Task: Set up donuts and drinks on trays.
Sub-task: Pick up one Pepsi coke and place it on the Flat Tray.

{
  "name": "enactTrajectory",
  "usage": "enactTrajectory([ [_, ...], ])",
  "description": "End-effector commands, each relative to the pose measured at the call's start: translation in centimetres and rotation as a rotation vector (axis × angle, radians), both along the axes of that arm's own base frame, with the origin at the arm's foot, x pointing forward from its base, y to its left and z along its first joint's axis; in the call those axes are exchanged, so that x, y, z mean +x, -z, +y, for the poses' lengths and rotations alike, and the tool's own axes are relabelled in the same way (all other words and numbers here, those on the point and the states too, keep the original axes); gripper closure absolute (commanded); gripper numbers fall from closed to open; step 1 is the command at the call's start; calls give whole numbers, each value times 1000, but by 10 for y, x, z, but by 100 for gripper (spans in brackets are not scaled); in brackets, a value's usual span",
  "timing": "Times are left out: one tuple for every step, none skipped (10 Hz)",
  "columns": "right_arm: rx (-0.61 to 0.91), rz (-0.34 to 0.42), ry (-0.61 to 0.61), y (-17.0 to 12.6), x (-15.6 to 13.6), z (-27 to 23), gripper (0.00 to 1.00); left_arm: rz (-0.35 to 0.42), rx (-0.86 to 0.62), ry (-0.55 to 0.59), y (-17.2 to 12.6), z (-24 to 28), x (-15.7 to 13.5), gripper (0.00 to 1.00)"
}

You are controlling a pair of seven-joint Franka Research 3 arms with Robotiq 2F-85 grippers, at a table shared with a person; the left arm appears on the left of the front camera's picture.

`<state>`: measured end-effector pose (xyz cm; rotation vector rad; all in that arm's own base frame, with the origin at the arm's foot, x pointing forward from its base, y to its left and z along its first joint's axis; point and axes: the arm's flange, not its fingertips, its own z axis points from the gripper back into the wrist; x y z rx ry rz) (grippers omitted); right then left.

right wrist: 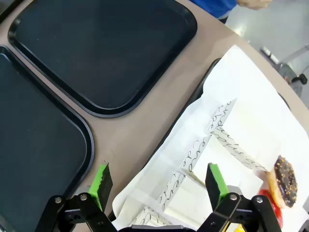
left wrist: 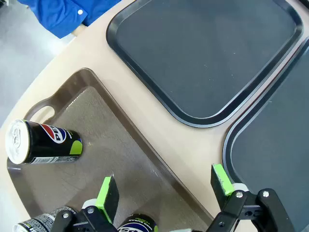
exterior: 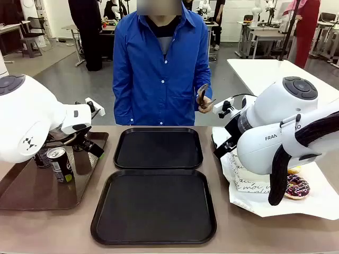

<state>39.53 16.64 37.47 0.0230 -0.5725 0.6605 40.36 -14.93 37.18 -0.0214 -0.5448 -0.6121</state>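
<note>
Wrist views: the left pincer (left wrist: 163, 181) gapes wide over the drinks (left wrist: 43, 142) on a brown tray (left wrist: 111, 145), the right pincer (right wrist: 159, 176) equally wide over white paper (right wrist: 251, 116) beside the donuts (right wrist: 285, 179), apparently ready to stock the empty trays (exterior: 158, 148) between.

Black trays (exterior: 158, 148) lie mid-table; dark can (exterior: 60, 164) upright left, sprinkled donut (exterior: 297, 186) right.

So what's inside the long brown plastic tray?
Three slim dark drink cans with silver tops sit in the brown tray. In the front view the white left arm covers part of it, so more may hide there.
</note>
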Motion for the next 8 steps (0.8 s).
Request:
enactTrajectory([
  [0,0,0,0,0,0,0,0,0,0,0,0,0,0],
  [0,0,0,0,0,0,0,0,0,0,0,0,0,0],
  [0,0,0,0,0,0,0,0,0,0,0,0,0,0],
  [0,0,0,0,0,0,0,0,0,0,0,0,0,0],
  [0,0,0,0,0,0,0,0,0,0,0,0,0,0],
  [0,0,0,0,0,0,0,0,0,0,0,0,0,0],
  [0,0,0,0,0,0,0,0,0,0,0,0,0,0],
  [0,0,0,0,0,0,0,0,0,0,0,0,0,0],
])
